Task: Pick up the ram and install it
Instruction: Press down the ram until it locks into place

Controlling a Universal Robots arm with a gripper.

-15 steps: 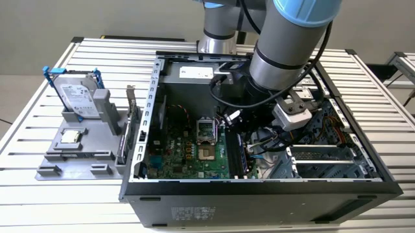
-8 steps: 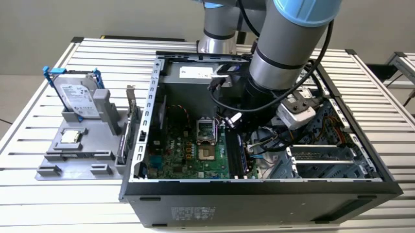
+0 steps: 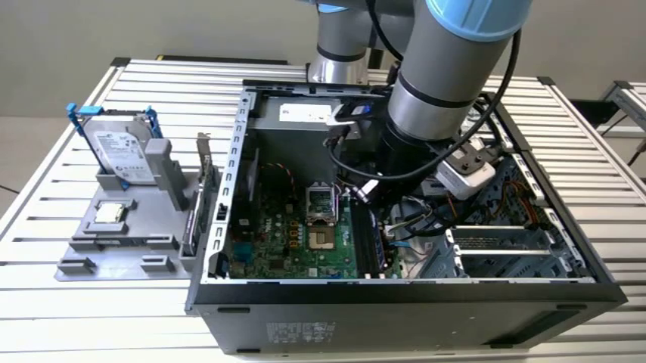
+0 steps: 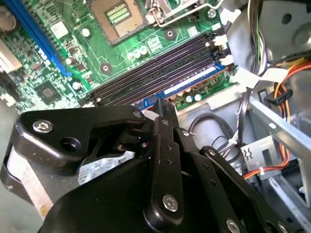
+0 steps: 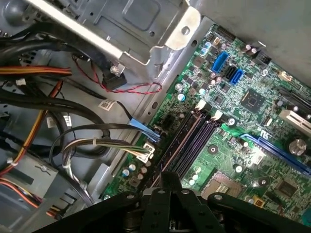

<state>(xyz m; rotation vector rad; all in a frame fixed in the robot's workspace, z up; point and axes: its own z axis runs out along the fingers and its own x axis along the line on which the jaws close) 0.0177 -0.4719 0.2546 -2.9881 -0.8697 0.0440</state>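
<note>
My gripper (image 4: 163,106) hangs inside the open computer case (image 3: 404,291), low over the green motherboard (image 3: 287,242). Its black fingers look drawn together, with the tip at the far end of the memory slots (image 4: 160,73). Those slots are several long black ones, one with a blue board in it, and the tip sits over the blue board. In the first wrist view the gripper (image 5: 166,177) points along the same slots (image 5: 187,143). The ram is in view: it is the blue board standing in a slot.
The processor socket (image 4: 116,14) lies beside the slots. Cable bundles (image 5: 97,141) and the drive cage (image 3: 504,249) crowd the case on the exterior view's right. A grey tray (image 3: 111,242) outside the case holds a hard drive (image 3: 121,147) and a bracketed card (image 3: 205,189).
</note>
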